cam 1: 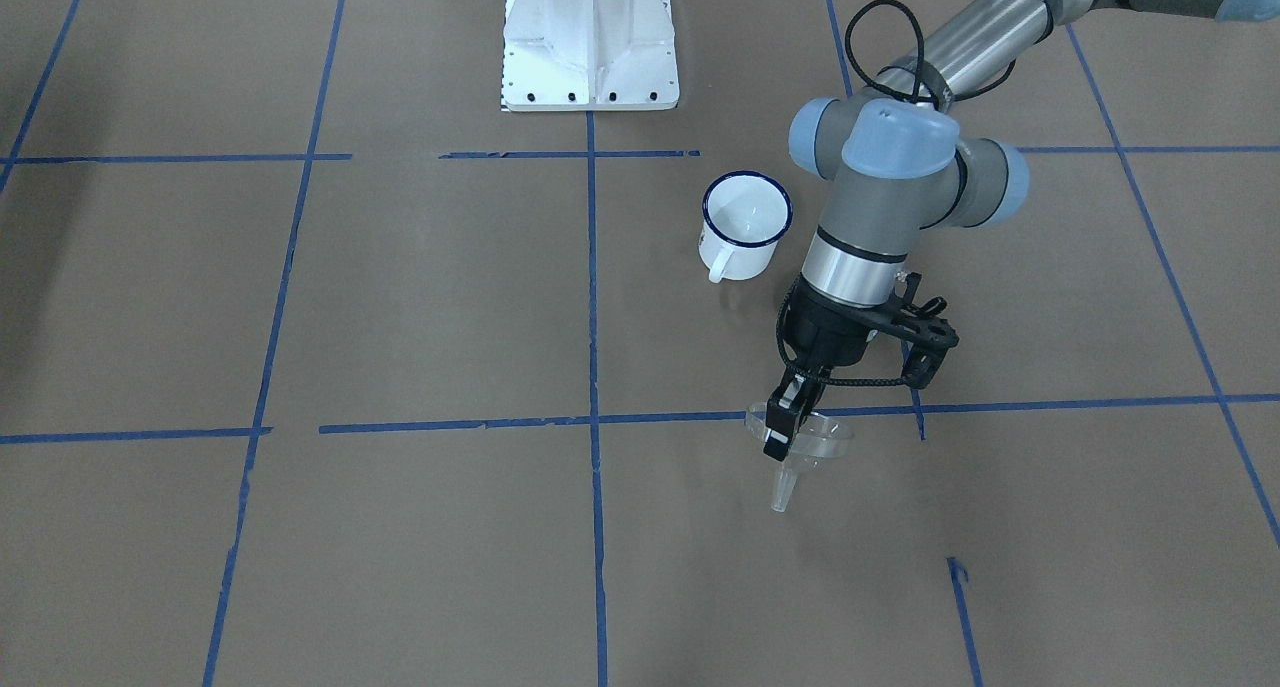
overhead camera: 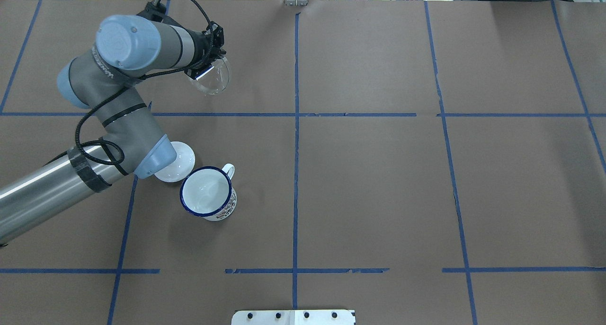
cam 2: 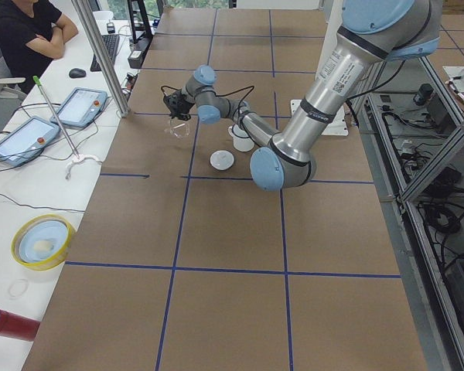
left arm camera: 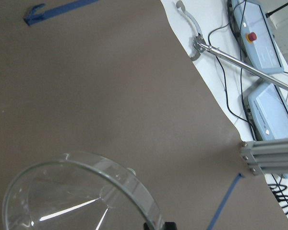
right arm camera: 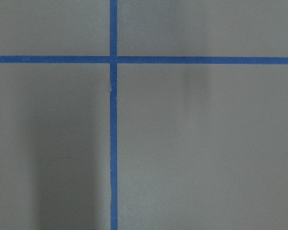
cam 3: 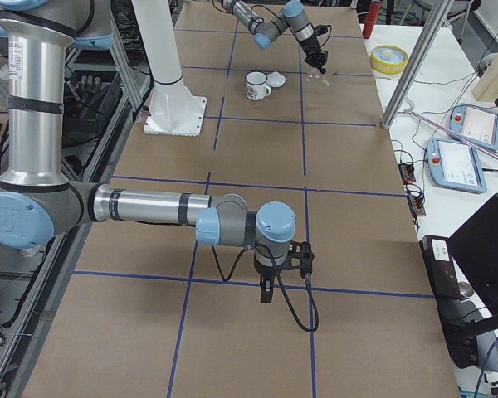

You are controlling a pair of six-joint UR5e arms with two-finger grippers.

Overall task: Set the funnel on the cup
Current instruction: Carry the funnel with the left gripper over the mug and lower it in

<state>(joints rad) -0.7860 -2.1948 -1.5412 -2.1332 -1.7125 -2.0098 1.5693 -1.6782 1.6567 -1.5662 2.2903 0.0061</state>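
The clear funnel point(cam 1: 812, 447) hangs spout down above the table, far side from the robot, and my left gripper point(cam 1: 780, 432) is shut on its rim. It also shows in the overhead view point(overhead camera: 213, 81) and fills the bottom of the left wrist view point(left arm camera: 77, 196). The white mug with a dark blue rim point(cam 1: 745, 225) stands upright and empty, nearer the robot's base, apart from the funnel; it also shows in the overhead view point(overhead camera: 208, 191). My right gripper point(cam 3: 266, 292) hovers low over bare table far from both; I cannot tell whether it is open or shut.
A round white lid point(overhead camera: 177, 166) lies beside the mug, partly under my left arm's wrist. The white robot base point(cam 1: 590, 42) is at the table's near-robot edge. Tablets and cables point(left arm camera: 269, 100) lie past the far table edge.
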